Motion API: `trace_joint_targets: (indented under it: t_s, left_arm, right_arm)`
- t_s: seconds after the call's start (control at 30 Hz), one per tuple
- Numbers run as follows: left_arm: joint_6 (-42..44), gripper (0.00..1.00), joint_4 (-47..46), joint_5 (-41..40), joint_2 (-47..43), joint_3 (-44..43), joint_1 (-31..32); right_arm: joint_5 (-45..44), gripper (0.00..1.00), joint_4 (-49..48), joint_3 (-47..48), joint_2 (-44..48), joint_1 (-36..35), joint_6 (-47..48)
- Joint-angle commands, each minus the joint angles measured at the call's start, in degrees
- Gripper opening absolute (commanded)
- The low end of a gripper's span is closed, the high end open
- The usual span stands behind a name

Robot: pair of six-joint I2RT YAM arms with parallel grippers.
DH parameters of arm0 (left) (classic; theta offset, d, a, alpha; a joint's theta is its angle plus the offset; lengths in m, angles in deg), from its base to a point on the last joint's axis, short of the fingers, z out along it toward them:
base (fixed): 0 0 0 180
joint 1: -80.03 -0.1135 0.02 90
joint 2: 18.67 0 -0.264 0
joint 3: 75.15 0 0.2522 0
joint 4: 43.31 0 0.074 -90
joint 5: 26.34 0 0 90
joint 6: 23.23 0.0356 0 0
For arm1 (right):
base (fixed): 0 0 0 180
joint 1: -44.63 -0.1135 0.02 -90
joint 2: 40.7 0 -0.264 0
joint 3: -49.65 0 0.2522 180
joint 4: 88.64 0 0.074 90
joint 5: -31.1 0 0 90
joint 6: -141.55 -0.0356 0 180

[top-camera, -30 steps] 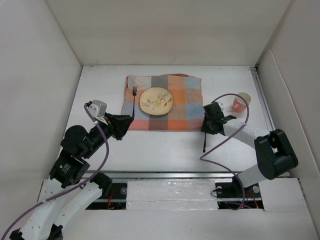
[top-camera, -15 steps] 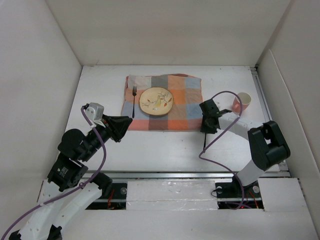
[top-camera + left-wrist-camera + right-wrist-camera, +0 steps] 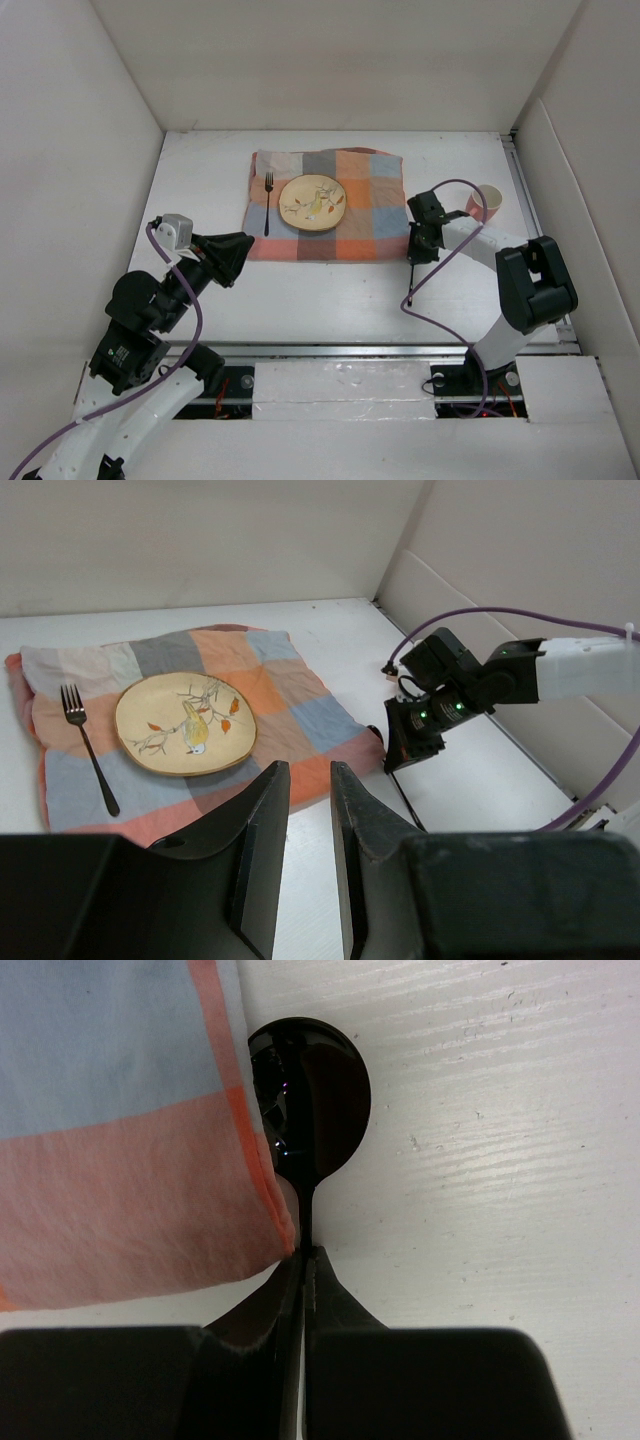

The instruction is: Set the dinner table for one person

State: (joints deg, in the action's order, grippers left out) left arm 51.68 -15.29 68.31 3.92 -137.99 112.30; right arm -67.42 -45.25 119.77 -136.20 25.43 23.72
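placemat, plate and fork are laid far-middle on the dinner table, with a pink cup off the mat at far right. right gripper is pinched on the black spoon, whose bowl touches the mat's right edge, so spoon placement looks unfinished. left gripper hangs near-left, fingers slightly apart, empty.

plate on placemat | fork left of plate | spoon at placemat's right edge | cup further right, on dinner table
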Motion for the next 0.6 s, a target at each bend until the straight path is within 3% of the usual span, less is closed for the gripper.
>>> trace_joint_targets:
  t_s: [0.0, 0.3, 0.47, 0.57]
  left_arm:
    - [0.50, 0.21, -3.10, -1.30, 0.53, 0.65, 0.25]
    - [0.50, 0.21, -3.36, -1.66, 1.23, 0.83, 0.25]
    - [0.41, 0.21, -3.36, -2.01, 1.84, 0.92, 0.25]
    - [0.41, 0.21, -3.28, -2.09, 2.37, 0.92, 0.25]
  right_arm:
    - [1.31, 0.00, 3.60, -3.26, 2.68, 0.57, -0.20]
    - [-2.91, 0.00, 8.77, -3.54, 17.97, 2.24, -1.00]
    - [-0.20, 0.00, 7.83, 5.93, 19.57, 2.24, 0.67]
    - [2.70, 0.00, 5.27, 15.22, 13.52, 0.49, 2.34]
